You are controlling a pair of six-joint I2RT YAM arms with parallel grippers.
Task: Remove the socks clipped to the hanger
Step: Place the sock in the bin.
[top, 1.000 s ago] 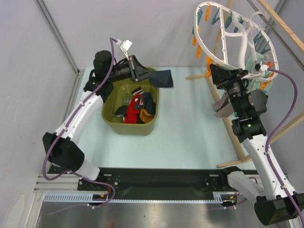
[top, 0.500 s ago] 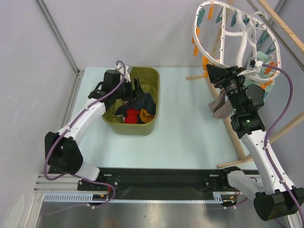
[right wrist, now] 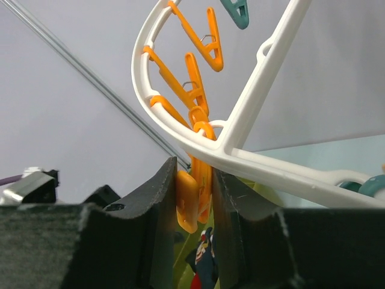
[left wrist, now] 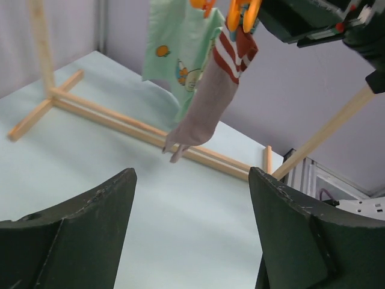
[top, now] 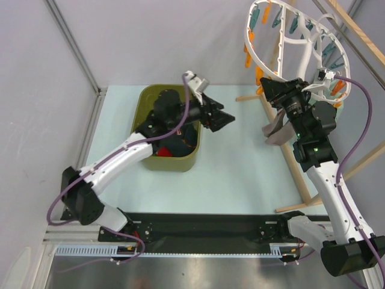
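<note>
right gripper on orange peg, apparently squeezing

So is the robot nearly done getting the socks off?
Partly. Done: several socks lie in the green tub. In hand: the right end effector pinches an orange peg on the hanger; the left end effector is open and empty. Left: a grey sock and a mint sock hang clipped.

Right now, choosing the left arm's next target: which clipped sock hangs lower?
The grey-mauve sock with the red-and-white striped cuff, under the orange peg; its toe dangles below the mint printed sock beside it.
</note>
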